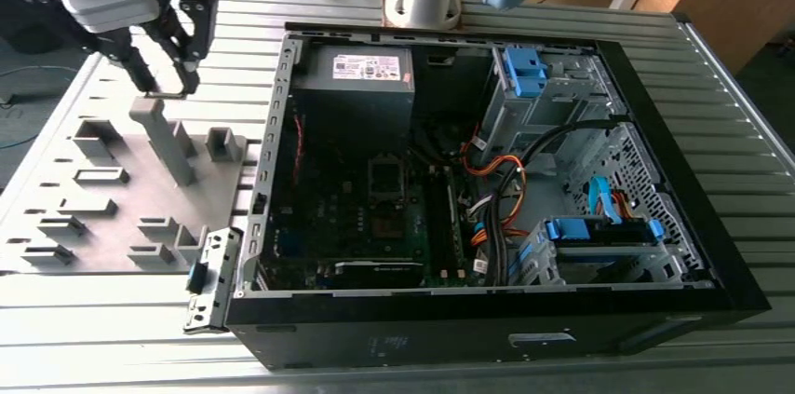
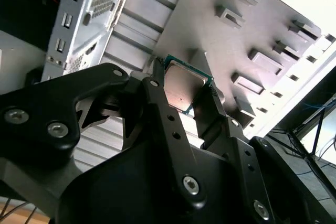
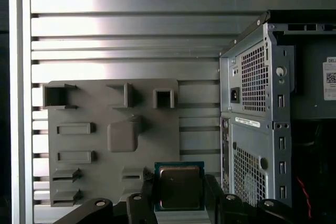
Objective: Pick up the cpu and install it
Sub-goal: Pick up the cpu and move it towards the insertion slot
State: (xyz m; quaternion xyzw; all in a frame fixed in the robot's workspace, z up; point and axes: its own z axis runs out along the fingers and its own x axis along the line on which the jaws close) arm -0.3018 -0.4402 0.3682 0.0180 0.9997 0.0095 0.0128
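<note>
The cpu is a small square chip with a silvery-grey metal top and a green rim. My gripper is shut on it, one black finger against each side. The second wrist view shows the same hold, the cpu clamped between the fingers of the gripper. In the exterior view the gripper hangs above the far end of the grey fixture plate, at the exterior view's left of the open computer case. The dark rectangular socket lies on the motherboard inside the case.
The fixture plate carries several raised blocks and pockets, one tall post right under the gripper. The case's rear wall stands close beside the gripper. Cables, blue drive brackets and a power supply crowd the case.
</note>
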